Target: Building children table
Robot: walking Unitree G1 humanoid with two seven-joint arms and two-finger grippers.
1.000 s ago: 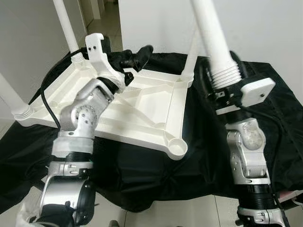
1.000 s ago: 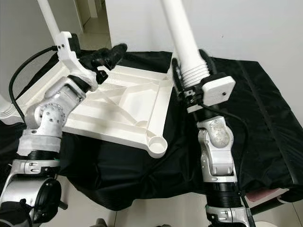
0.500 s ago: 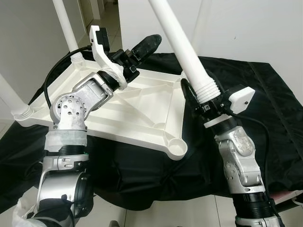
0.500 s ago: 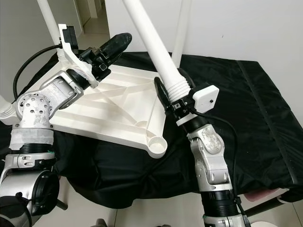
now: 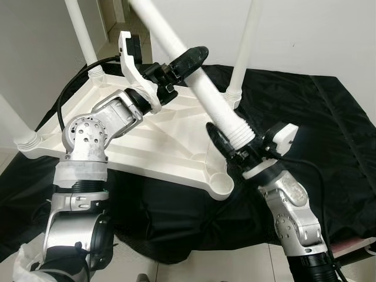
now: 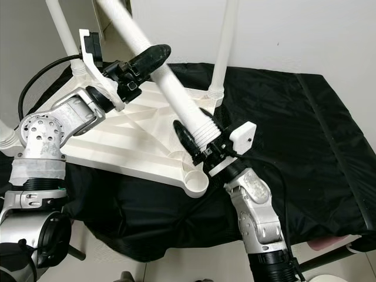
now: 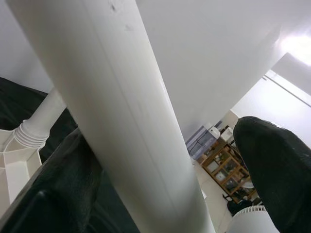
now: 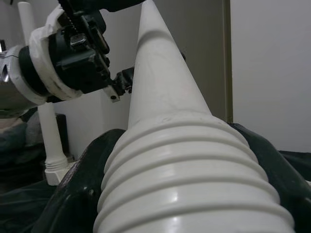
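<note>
The white children's table top (image 5: 147,141) lies upside down on a black cloth. Three white legs stand in its corners, one at the far right (image 5: 247,41). The near right corner socket (image 5: 218,183) holds nothing. My right gripper (image 5: 229,142) is shut on the loose fourth leg (image 5: 194,76) at its ribbed threaded end (image 8: 189,179), just above and behind that socket. The leg leans up toward the far left. My left gripper (image 5: 187,60) is open higher up, its black fingers (image 7: 272,165) straddling the leg's shaft (image 7: 121,107).
The black cloth (image 5: 329,117) covers the whole work surface and hangs over its near edge. A white wall stands close behind, with a doorway at the far left. Pale floor tiles (image 5: 235,264) lie below the near edge.
My right gripper has come down and tipped the leg over to the left, bringing its threaded end near the corner socket. The left gripper rose, and the shaft now lies between its fingers.
</note>
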